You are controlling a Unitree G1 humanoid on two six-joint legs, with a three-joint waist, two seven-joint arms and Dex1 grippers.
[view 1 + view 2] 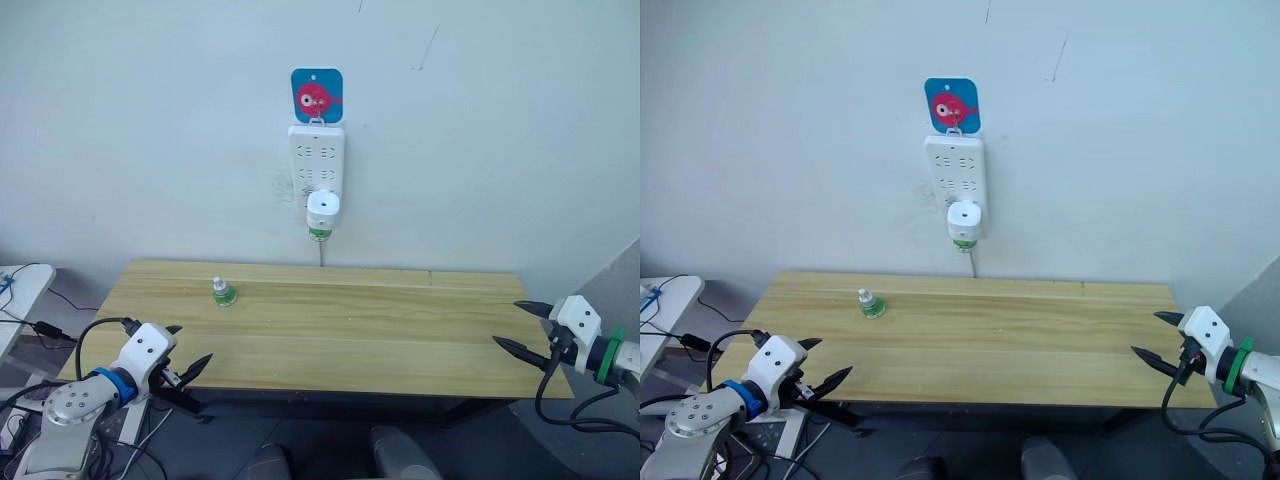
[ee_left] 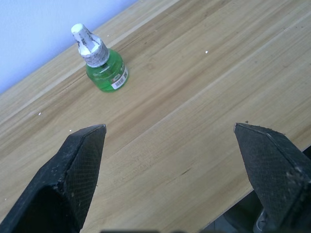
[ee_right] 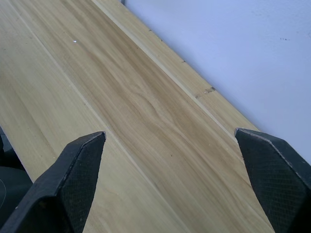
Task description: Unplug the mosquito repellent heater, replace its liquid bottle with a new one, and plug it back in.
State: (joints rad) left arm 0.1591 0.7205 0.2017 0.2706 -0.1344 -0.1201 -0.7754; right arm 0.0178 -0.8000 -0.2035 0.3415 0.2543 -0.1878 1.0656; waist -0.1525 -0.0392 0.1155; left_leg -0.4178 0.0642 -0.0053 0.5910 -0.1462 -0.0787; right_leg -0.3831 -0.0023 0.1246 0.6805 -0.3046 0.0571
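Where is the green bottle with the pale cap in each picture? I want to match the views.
Left eye view: new bottle on the table's far left part.
Right eye view: same spot.
Left wrist view: upright, beyond the open left gripper.
Right wrist view: not in it.
Shared landmark: the wooden table.

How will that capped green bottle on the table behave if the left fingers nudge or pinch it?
The new bottle stands upright on the table, squat with a wide base, so a low nudge likely slides it. Its tapered cap is narrower; a push there may tip it, and being round it could then roll. The smooth, small body probably feels light and slippery.
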